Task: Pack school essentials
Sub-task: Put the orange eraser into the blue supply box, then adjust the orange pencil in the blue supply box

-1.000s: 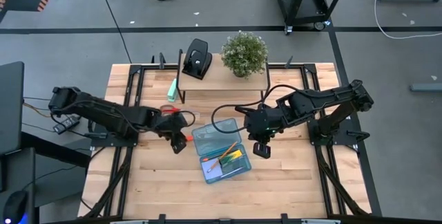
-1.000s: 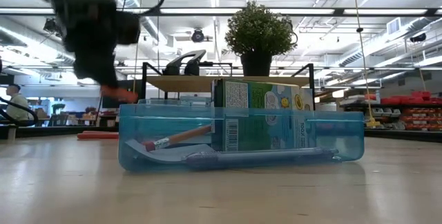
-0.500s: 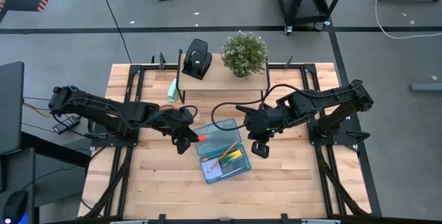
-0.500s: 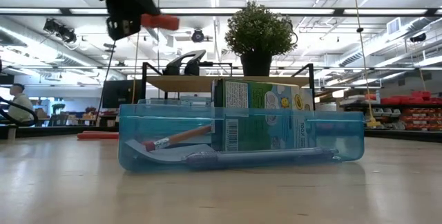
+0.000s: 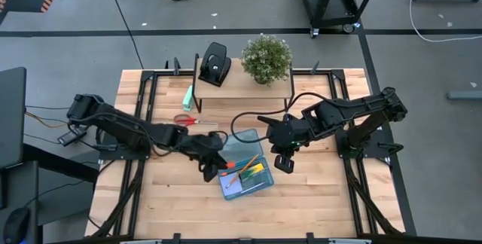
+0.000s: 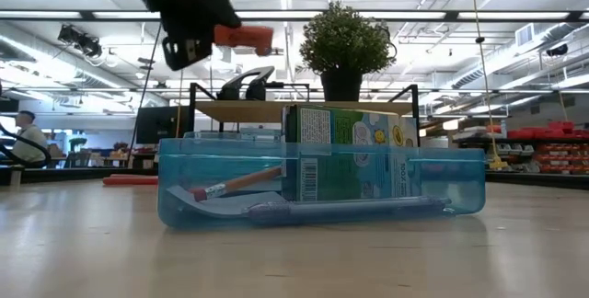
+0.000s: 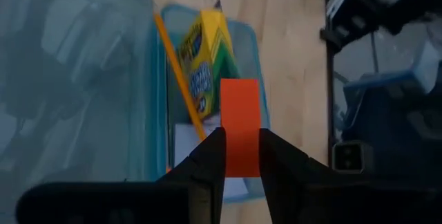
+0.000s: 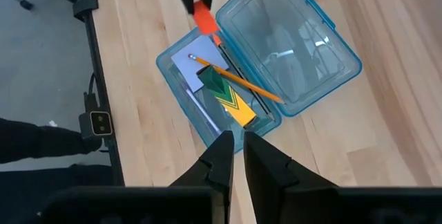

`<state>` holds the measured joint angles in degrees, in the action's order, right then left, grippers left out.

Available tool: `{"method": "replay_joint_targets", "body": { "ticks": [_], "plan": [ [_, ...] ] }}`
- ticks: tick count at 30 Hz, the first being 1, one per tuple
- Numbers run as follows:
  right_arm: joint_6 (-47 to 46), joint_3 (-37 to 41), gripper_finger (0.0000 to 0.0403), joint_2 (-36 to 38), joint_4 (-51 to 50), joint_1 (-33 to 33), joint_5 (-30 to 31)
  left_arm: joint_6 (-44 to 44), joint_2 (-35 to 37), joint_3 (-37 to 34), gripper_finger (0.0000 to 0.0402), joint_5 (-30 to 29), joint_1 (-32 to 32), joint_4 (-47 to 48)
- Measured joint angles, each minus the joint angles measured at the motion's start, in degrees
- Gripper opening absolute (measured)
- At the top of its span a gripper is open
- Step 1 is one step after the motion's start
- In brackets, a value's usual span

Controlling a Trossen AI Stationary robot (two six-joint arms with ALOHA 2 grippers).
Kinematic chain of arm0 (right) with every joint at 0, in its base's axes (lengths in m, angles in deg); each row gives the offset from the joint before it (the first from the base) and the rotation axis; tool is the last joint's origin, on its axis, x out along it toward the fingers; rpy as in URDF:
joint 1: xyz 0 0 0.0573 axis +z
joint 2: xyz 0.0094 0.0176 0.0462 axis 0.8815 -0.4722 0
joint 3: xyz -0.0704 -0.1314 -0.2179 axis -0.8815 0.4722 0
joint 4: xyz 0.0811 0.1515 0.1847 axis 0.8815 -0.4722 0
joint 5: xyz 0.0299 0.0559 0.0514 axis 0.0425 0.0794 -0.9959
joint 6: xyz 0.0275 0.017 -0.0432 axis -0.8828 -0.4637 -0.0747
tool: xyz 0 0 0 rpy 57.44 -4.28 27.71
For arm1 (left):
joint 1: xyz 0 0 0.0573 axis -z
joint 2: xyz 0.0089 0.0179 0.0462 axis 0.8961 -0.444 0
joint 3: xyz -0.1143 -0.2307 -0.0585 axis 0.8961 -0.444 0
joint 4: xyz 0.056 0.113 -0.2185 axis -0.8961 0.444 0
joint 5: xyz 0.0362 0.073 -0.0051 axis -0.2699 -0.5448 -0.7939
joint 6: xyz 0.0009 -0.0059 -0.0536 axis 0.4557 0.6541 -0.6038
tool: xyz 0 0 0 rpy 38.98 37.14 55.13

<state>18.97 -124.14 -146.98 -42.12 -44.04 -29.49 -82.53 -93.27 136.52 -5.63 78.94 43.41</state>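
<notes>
Wooden worktop [image 5: 166,199] holds a blue box [image 5: 242,170]; left claw [image 5: 218,163] pinches a small orange piece [image 7: 239,127] above it, right claw [image 5: 284,162] pressed together.

Table [image 5: 316,199]: pale wood planks, smooth, matt. Box [image 8: 290,58]: clear blue plastic, glossy. Crayon box [image 8: 231,99]: printed card. Small orange piece [image 7: 239,127]: matt, probably rubber or plastic.

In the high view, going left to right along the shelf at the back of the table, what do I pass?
Mint-green block leaning at the shelf's left end → black hole punch → potted plant.
</notes>
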Motion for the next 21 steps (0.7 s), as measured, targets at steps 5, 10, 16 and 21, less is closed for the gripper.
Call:
{"method": "replay_joint_targets", "body": {
  "ticks": [5,10,16,21],
  "plan": [
    [0.2,0.0,0.0042,0.0,0.2,0.0,1.8,-0.2,-3.9,0.0,0.0082,0.1,1.5,-0.4],
    [0.4,0.0,0.0042,0.0,0.8,0.0,6.3,-4.0,-7.2,0.0,0.0109,-1.7,1.7,-0.5],
    [0.1,0.0,0.0041,0.0,6.2,0.0,18.6,-4.9,-9.2,0.0,0.0153,-1.9,1.7,-1.6],
    [0.5,0.1,0.0042,0.0,1.8,-0.7,20.1,-6.5,-9.3,0.0,0.0189,-1.9,2.0,-1.6]
  ]
}}
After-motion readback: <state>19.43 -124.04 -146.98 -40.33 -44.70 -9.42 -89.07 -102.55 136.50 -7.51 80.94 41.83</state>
